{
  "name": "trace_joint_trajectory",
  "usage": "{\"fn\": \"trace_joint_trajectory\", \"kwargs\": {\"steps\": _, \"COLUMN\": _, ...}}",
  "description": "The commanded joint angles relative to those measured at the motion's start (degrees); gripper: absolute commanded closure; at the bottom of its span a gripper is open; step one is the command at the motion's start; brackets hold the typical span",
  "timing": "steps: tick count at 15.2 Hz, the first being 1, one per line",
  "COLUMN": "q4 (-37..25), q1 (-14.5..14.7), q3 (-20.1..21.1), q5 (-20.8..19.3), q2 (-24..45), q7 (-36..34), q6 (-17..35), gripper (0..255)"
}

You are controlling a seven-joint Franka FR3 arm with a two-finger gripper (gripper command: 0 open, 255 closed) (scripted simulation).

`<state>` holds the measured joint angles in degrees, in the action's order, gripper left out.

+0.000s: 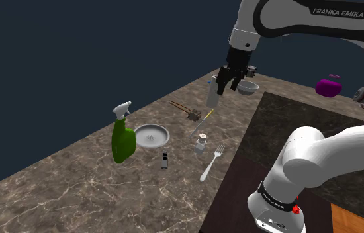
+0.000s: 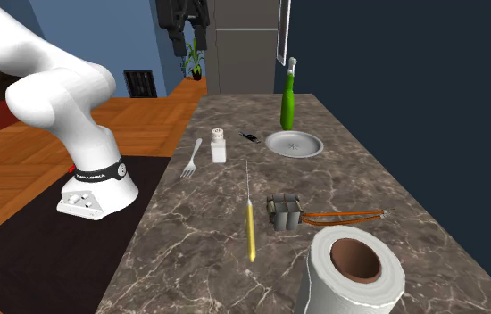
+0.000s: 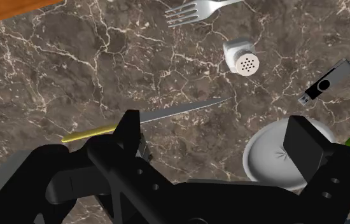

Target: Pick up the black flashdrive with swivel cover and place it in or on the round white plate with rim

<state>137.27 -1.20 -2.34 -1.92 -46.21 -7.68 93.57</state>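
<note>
Round pale plate (image 1: 151, 135) with raised rim, flat on dark veined stone table (image 1: 48, 192). Landmark for everything below.

Black flashdrive (image 1: 165, 160) with silver swivel cover: flat on table just beside plate, narrow gap, no contact. At plate's left in second exterior view, at its lower right in shoulder view.

Jaws wide apart, empty, nothing between them and nothing touching them. High above table, well apart from plate and from flashdrive. In wrist view, plate rim partly hidden behind one black finger (image 3: 304, 143), flashdrive in plain sight past it.

Green spray bottle (image 1: 122, 138) with white trigger head: upright, just beside plate, at plate's left in shoulder view. Contact with rim impossible to tell.

White shaker (image 1: 201, 142) with perforated top: upright, near plate, on flashdrive's side.

Silver fork (image 1: 211, 163): flat on table, farther from plate than shaker, near table edge.

Long thin knife (image 1: 204, 122) with yellow handle: flat on table, apart from plate, blade end nearer plate than handle end. Directly beneath jaws in wrist view.

Small grey blocky item with two orange-brown rods (image 2: 324, 214): flat on table, well apart from plate, beyond knife. Identity unclear.

Paper roll (image 2: 351, 268), white with brown core: farthest from plate, at near end of table in second exterior view.

Small pale bowl (image 1: 247, 87): well apart from plate, past jaws in shoulder view.
</note>
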Motion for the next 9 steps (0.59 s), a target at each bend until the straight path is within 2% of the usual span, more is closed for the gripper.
{"fn": "trace_joint_trajectory", "kwargs": {"steps": 1, "q4": 0.00, "q1": 0.00, "q3": 0.00, "q5": 0.00, "q2": 0.00, "q7": 0.00, "q6": 0.00, "gripper": 0}}
{"fn": "trace_joint_trajectory", "kwargs": {"steps": 9, "q4": 9.13, "q1": -0.16, "q3": 9.89, "q5": 6.52, "q2": 2.73, "q7": -17.82, "q6": 11.42, "gripper": 0}}
